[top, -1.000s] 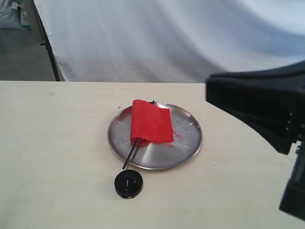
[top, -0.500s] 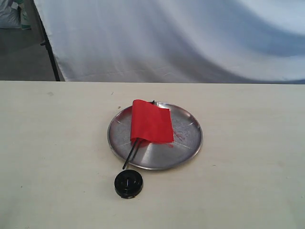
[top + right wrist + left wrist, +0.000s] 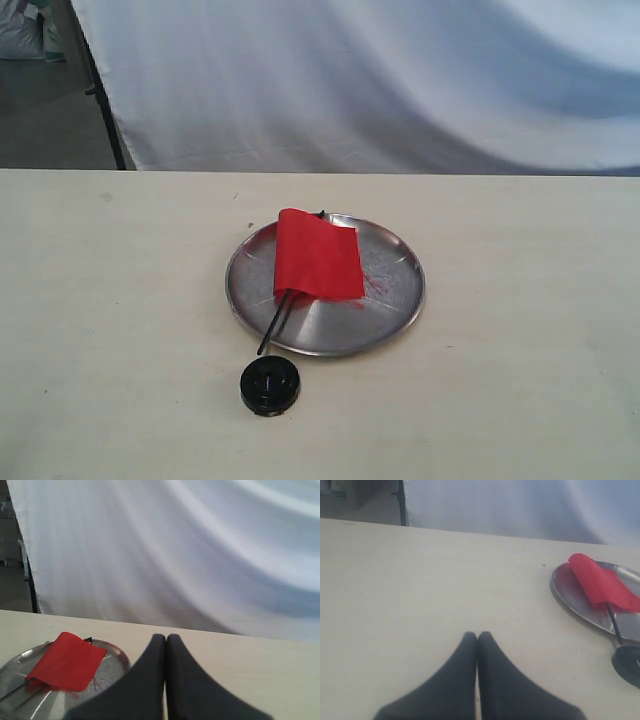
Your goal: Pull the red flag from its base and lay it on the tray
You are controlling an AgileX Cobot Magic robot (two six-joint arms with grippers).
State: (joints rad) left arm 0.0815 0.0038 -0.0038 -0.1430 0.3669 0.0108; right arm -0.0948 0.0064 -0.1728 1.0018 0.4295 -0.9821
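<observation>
The red flag (image 3: pixel 318 255) is seen lying flat on the tray (image 3: pixel 398 295), its black stick reaching past the rim toward the base (image 3: pixel 269 386), which is set on the surface (image 3: pixel 110 300) just beside the tray. The left tool (image 3: pixel 477 636) is held over bare surface, its 2 fingers pressed together, well apart from the tray. The right tool (image 3: pixel 166 638) is likewise held with fingers together, near the tray.

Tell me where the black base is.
In the exterior view the base sits left-centre, in front of the tray, near the stick end of the red flag.
</observation>
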